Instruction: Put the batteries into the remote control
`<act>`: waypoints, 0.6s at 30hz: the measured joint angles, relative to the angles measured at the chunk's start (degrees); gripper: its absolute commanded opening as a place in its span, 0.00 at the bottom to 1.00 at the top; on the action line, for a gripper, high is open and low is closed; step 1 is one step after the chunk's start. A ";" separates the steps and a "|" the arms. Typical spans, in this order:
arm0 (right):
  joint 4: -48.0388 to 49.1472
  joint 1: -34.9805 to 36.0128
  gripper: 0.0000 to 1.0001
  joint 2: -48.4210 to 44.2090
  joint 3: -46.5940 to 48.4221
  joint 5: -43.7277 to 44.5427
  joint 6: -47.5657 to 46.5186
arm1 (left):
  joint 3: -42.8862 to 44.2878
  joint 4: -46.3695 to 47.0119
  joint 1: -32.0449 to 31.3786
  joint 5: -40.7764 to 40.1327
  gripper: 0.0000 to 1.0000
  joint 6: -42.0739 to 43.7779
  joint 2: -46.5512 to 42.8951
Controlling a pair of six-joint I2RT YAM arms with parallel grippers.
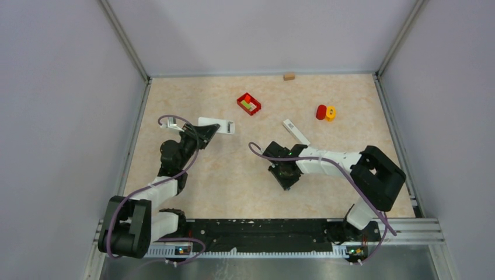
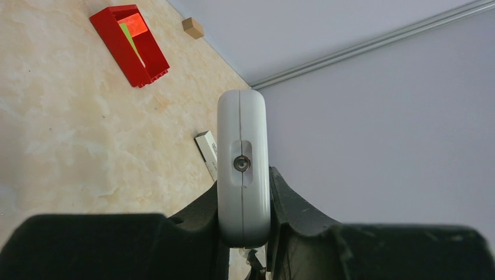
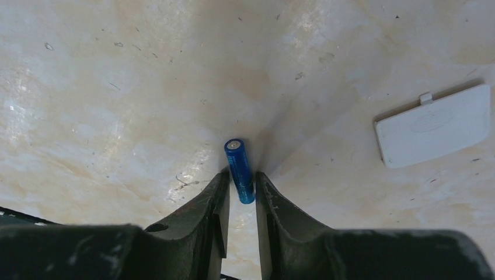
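Note:
My left gripper point(image 1: 201, 134) is shut on a white remote control point(image 1: 217, 126), held at the left of the table. In the left wrist view the remote point(image 2: 242, 128) stands edge-on between the black fingers of the left gripper point(image 2: 243, 192), which press on both its sides. My right gripper point(image 1: 284, 170) is low over the table's middle. In the right wrist view the right gripper point(image 3: 241, 181) is closing on the near end of a blue battery point(image 3: 237, 158). I cannot tell whether the battery rests on the table. No other batteries show.
A white battery cover point(image 3: 432, 125) lies right of the right gripper, also seen as a white cover point(image 1: 296, 132). A red tray point(image 1: 249, 104) with coloured blocks stands further back. Red and yellow pieces point(image 1: 326, 112) sit far right, and a wooden block point(image 1: 289, 76) lies at the back wall.

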 measured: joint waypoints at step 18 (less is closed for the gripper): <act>2.08 -3.72 0.06 -2.45 3.10 -0.13 9.03 | 2.47 -4.70 0.07 7.63 0.00 0.13 1.57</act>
